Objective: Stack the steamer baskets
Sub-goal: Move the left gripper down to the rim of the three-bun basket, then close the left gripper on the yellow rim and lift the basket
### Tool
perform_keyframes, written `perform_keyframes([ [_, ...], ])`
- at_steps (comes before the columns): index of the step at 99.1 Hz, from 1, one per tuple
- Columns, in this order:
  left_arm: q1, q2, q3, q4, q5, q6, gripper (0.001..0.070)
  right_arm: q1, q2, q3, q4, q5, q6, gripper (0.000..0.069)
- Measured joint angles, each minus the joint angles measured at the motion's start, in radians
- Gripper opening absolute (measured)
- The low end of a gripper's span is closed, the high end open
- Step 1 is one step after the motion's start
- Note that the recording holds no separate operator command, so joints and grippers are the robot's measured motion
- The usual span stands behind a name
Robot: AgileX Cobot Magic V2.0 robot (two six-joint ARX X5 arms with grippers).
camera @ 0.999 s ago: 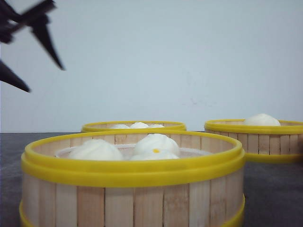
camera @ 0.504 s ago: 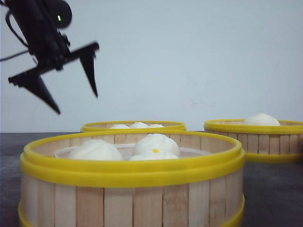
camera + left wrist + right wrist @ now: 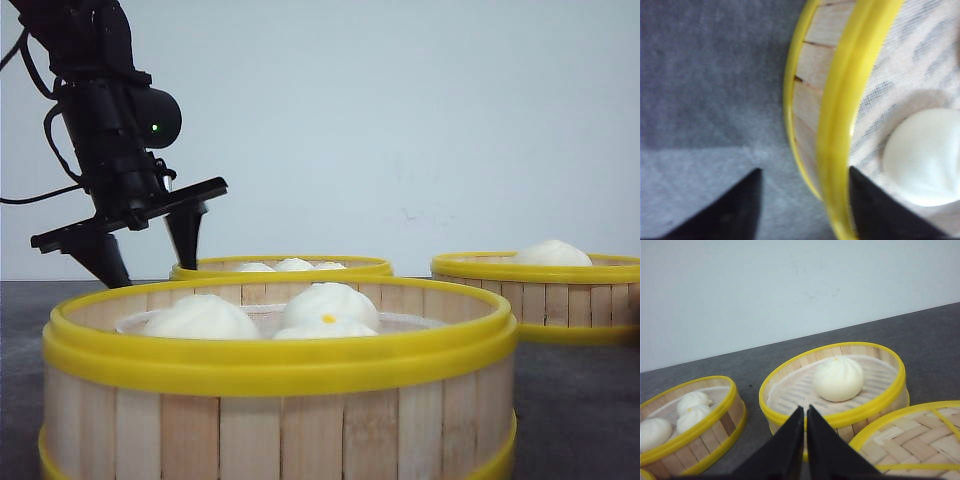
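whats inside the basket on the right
In the right basket one white bun sits on a pale mesh liner. The right wrist view shows most of the floor; the strip behind the near wall and the right gripper stays hidden.

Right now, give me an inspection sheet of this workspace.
Surface: dark grey table, no spills seen.
Job's things: three steamer baskets, none stacked yet: near basket with three buns, far basket with buns, right basket with one bun.
Clutter: a round woven piece with a yellow rim in the right wrist view; lid or basket, cannot tell.
Grippers: left pincer open, straddling a basket rim, one finger outside the wall and one inside, apparently on the far basket. Right pincer shut, empty.
Cables: black cable looped along the left arm, off the table.
Surroundings: plain pale wall.
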Motion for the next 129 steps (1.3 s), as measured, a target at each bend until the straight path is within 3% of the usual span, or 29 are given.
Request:
perform_keyframes([
  [8,-0.004,0.0,0.002,0.018,-0.016,0.008,0.0178,0.0,0.0,0.0,0.0,0.0,0.0,0.0007],
  [23,-0.008,0.0,0.002,0.041,-0.031,0.017,0.0136,0.0,0.0,0.0,-0.004,0.0,0.0,0.0007],
  [38,-0.013,0.0,0.004,0.051,-0.048,0.021,0.0046,0.0,0.0,0.0,-0.021,0.001,0.0,0.0007],
  [58,-0.021,0.0,0.013,0.06,-0.052,0.027,0.0031,0.0,0.0,0.0,-0.023,0.001,0.0,0.0007],
  [71,-0.023,0.016,0.066,0.054,-0.026,0.03,0.0031,0.0,0.0,0.0,-0.03,0.001,0.0,0.0007],
  [84,-0.025,0.017,0.163,-0.026,-0.024,0.044,0.0031,0.0,0.0,0.0,-0.053,0.001,0.0,0.0007],
  [116,-0.029,0.017,0.456,-0.288,-0.027,0.173,0.003,0.0,0.0,0.0,-0.096,0.001,0.0,0.0007],
  [129,-0.053,0.011,0.48,-0.441,-0.03,0.231,0.0029,0.0,0.0,0.0,-0.16,0.002,0.0,0.0007],
])
